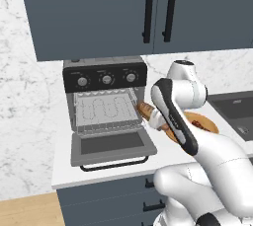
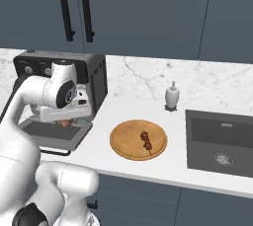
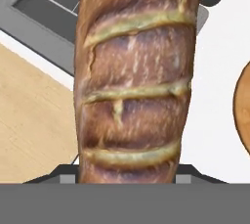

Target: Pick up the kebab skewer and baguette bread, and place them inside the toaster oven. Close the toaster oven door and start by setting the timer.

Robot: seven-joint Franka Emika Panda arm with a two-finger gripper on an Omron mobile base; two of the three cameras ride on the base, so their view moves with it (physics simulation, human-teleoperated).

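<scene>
My gripper is shut on the baguette bread, a golden-brown scored loaf that runs lengthwise up the hand view. The loaf hangs just outside the right front corner of the toaster oven, above the counter. The toaster oven door lies dropped open and flat, and the wire rack inside is bare. To the right, the kebab skewer rests on a round wooden plate. In the right base view my arm hides most of the oven's front, with a bit of the loaf showing under the hand.
A sink is set into the counter at the right, with a small soap bottle behind it by the marble wall. Dark cabinets hang above the oven. The counter's front edge runs just below the open door.
</scene>
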